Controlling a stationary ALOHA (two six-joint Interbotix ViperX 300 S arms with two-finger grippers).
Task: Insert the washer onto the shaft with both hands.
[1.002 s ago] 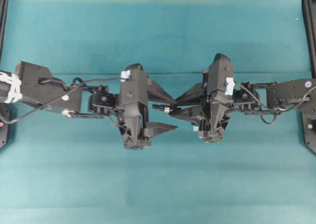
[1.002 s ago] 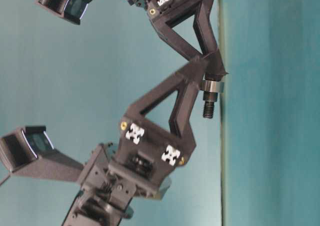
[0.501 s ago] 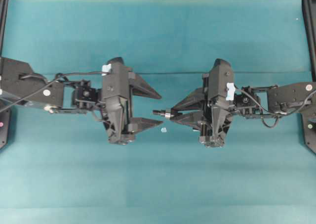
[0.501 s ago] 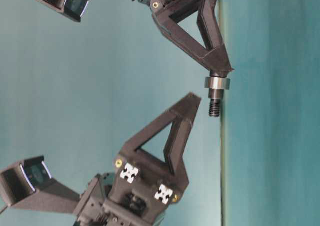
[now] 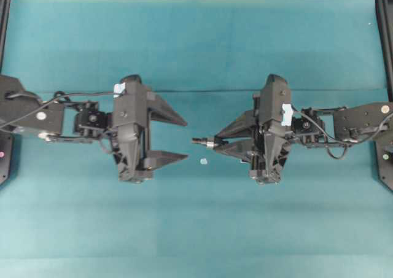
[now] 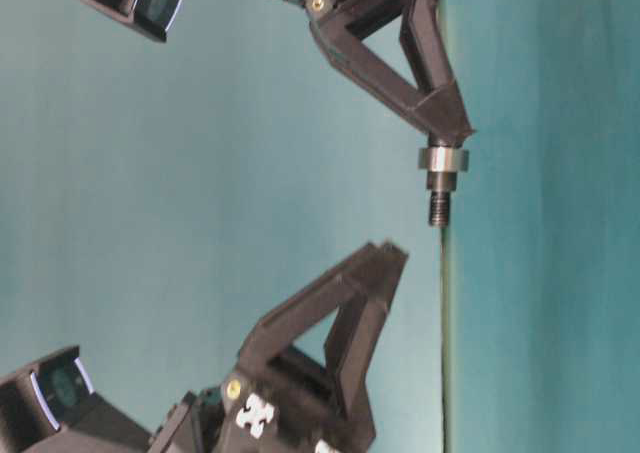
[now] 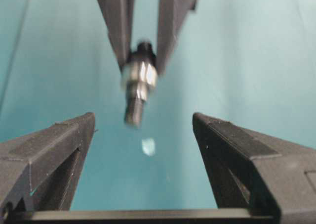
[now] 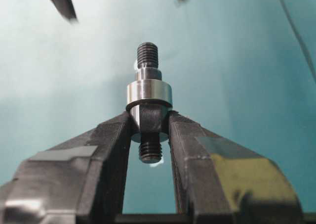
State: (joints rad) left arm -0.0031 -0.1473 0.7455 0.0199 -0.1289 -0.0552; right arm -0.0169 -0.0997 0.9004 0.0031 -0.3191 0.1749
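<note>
My right gripper (image 5: 216,144) is shut on the thick middle of the dark stepped shaft (image 8: 147,56), which points left toward the other arm. The silvery washer (image 8: 148,93) sits around the shaft, right against the right fingertips; it also shows as a bright ring, the washer (image 6: 443,159), above the threaded end of the shaft (image 6: 440,201). My left gripper (image 5: 186,140) stands wide open and holds nothing, a short gap to the left of the shaft (image 5: 201,142). In the left wrist view the shaft (image 7: 136,105) hangs blurred ahead of the open left gripper (image 7: 143,120).
A tiny white speck (image 5: 203,161) lies on the teal cloth (image 5: 196,229) just in front of the shaft tip; the same speck (image 7: 148,146) shows between the left fingers. Dark frame rails (image 5: 385,20) border the table's sides.
The left gripper has opened fully and drawn back to the left, away from the shaft. The washer stays on the shaft in the right gripper, which has barely moved.
</note>
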